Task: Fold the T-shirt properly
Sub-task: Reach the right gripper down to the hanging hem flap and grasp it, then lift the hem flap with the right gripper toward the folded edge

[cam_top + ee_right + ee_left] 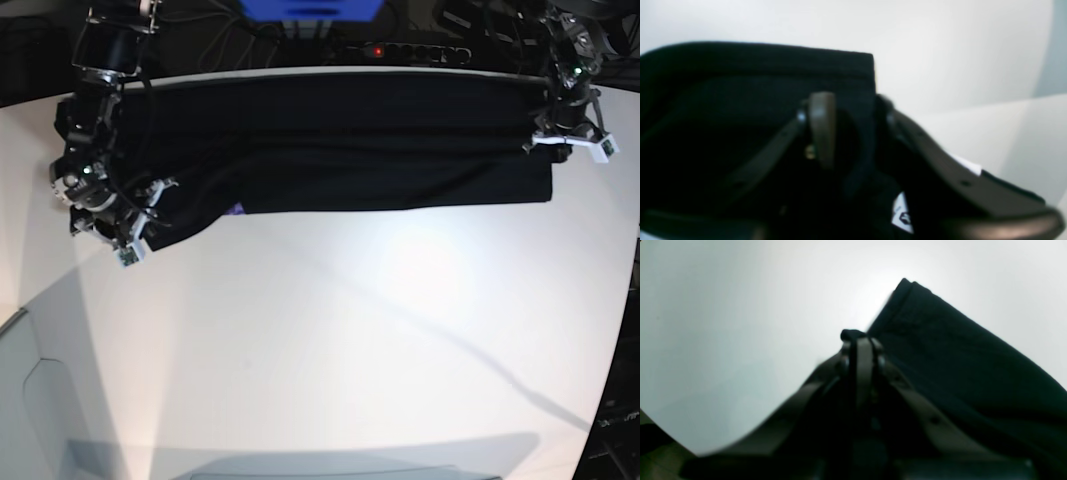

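One lengthwise fold looks done: our large black soft cloth T-shirt (340,150) lies as a long band across the far side of the white surface (350,330). Our left gripper (863,340) is clenched on a pinch of its edge. Our right gripper (848,110) has jaws parted around a corner, apparently not pinching. Crosswise folds, we judge, remain.

Robotics lab setup: a bare white table (330,340) flanked by two mounted robot arms, a power strip (405,50) with a lit red switch and loose cables running behind it.
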